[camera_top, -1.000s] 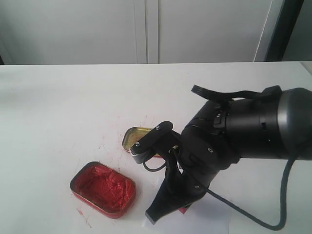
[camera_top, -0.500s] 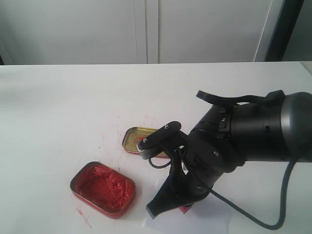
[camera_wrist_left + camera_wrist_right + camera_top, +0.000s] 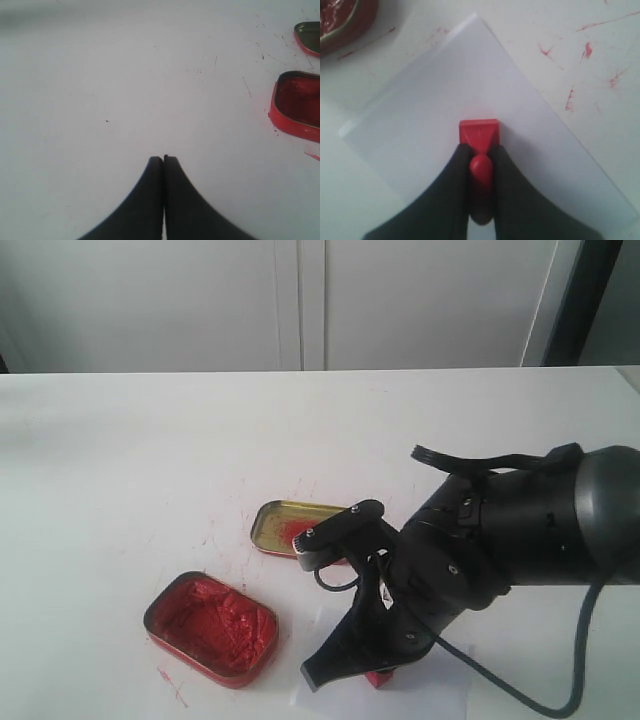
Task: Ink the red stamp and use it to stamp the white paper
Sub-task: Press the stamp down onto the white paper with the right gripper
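Far left: left gripper point(image 3: 163, 165), fingertips pressed together on nothing, hanging over bare table point(image 3: 100, 75), well apart from the work. No part in the risk unless swung toward the tins.

Next along: red ink tin point(image 3: 212, 628), open, filling lumpy. Just behind and to its right: gold tin point(image 3: 290, 527), red smear inside. Both near the bulk of the right arm. Danger of a knock on the way up, with ink dragged across the table.

Then right gripper point(image 3: 480, 150), fingers narrow, clamped on the knob of the red stamp point(image 3: 479, 131), block face turned down at the white paper point(image 3: 470, 80), about mid-sheet. Touching or just above: cannot tell.

Likely faults from here, 4 in all:
1. Tilt in the grip: a print heavy along 1 edge, faint along the other.
2. Sideways slip under pressure: a smeared seal.
3. Loose sheet, held by nothing: sticking to the wet face and rising with the stamp.
4. Red streaks point(image 3: 570, 100) on the table just beside the sheet: stains picked up after any shift that way.
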Robot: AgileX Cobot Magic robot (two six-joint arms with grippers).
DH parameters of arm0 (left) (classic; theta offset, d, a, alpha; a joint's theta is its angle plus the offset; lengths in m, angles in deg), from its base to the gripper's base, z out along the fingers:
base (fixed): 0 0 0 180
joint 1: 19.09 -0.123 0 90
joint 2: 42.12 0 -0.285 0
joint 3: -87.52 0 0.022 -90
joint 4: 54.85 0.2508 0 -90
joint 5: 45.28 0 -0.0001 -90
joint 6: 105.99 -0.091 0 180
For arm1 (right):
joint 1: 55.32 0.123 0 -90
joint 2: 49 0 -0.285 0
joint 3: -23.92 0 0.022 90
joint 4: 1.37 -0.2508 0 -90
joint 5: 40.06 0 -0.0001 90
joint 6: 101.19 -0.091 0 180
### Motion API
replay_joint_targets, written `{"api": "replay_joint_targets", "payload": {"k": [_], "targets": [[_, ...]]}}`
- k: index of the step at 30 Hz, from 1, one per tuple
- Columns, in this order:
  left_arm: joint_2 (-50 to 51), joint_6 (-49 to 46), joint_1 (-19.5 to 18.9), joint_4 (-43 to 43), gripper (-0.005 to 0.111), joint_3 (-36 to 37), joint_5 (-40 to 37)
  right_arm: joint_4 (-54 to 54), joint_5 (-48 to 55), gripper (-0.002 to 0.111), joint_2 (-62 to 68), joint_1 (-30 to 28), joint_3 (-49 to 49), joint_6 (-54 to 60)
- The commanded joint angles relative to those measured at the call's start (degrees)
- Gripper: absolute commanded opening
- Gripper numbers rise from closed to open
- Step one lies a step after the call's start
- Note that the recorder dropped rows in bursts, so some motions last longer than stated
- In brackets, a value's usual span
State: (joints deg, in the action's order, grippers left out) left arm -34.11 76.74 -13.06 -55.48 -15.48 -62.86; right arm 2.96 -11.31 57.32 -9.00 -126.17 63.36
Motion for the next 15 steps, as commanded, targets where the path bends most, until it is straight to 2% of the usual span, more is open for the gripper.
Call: {"api": "replay_joint_targets", "payload": {"k": [1,15], "targets": [[-0.2,0.0,-0.1,-0.9,0.000,0.2,0.1,-0.9,0.2,0.000,5.5,-0.7,3.3,-0.1],[-0.2,0.0,-0.1,-0.9,0.000,0.2,0.1,-1.8,-0.3,0.000,5.6,-0.7,3.4,-0.1]]}}
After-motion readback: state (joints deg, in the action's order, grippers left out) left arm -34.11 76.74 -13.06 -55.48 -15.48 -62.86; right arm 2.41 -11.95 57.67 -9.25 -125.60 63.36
